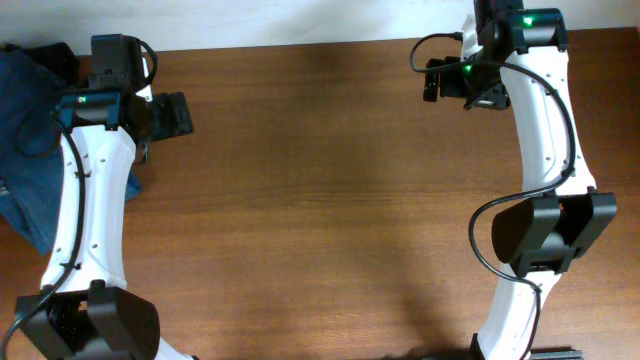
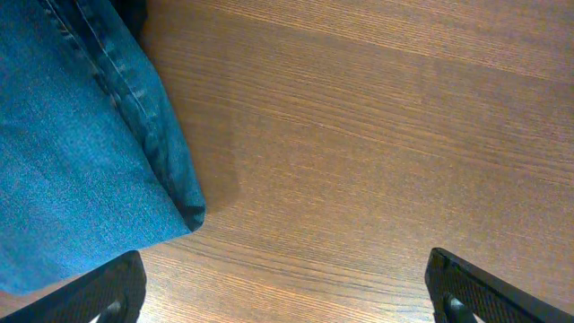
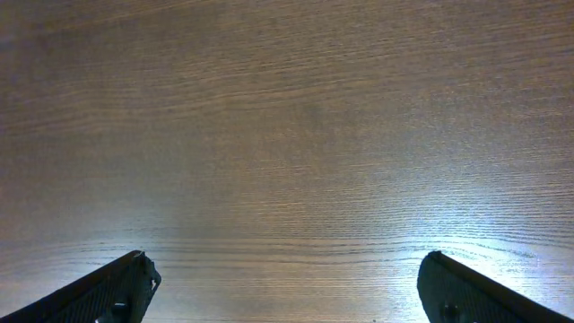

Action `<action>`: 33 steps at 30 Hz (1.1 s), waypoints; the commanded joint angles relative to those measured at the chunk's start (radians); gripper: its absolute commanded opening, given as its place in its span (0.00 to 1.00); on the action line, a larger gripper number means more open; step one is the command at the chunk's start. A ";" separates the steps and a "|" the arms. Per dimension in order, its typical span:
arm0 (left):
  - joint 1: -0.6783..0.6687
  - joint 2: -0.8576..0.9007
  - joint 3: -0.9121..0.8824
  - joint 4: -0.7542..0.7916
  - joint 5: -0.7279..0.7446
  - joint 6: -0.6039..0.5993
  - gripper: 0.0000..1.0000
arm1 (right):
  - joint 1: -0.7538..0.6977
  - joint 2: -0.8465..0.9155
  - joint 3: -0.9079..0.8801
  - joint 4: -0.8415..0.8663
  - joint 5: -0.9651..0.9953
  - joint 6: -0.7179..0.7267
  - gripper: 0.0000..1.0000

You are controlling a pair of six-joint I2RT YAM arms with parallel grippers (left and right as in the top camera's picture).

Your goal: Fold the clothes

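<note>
- The jeans (image 1: 20, 190) are lying bunched at the left edge of the tabletop (image 1: 320, 200).
- The left gripper (image 2: 285, 287) is hanging open beside them, probably getting ready to grab.
- The right gripper (image 3: 285, 287) is hanging open and empty.

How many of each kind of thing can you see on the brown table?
Blue denim jeans: 1
Black cloth pile: 1
White robot arms: 2, the left arm and the right arm
Total: 4
</note>
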 commanded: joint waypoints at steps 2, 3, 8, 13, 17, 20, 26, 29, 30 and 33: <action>0.006 -0.010 -0.002 0.004 0.011 -0.012 0.99 | -0.006 0.004 -0.005 0.000 0.008 -0.006 0.99; 0.006 -0.010 -0.002 0.004 0.011 -0.012 0.99 | -0.006 0.004 -0.005 0.000 0.008 -0.006 0.99; 0.006 -0.010 -0.002 0.005 0.011 -0.012 0.99 | -0.006 0.004 -0.005 0.000 0.008 -0.006 0.99; 0.006 -0.010 -0.002 0.025 0.028 -0.013 0.99 | -0.006 0.004 -0.005 0.000 0.009 -0.006 0.99; 0.006 -0.010 -0.002 0.030 0.030 -0.012 0.99 | -0.006 0.004 -0.005 0.000 0.008 -0.006 0.99; 0.006 -0.010 -0.002 0.068 0.053 -0.012 0.99 | -0.006 0.004 -0.005 0.000 0.008 -0.006 0.99; 0.006 -0.010 -0.002 0.076 0.068 -0.012 0.99 | -0.006 0.006 -0.005 0.000 0.009 -0.006 0.99; 0.006 -0.010 -0.002 0.076 0.068 -0.012 0.99 | -0.006 0.016 -0.005 0.000 0.009 -0.006 0.99; 0.006 -0.010 -0.002 0.076 0.068 -0.012 0.99 | -0.006 0.016 -0.005 0.000 0.008 -0.006 0.99; 0.006 -0.010 -0.002 0.076 0.068 -0.012 0.99 | -0.005 -0.002 -0.005 0.000 0.008 -0.006 0.99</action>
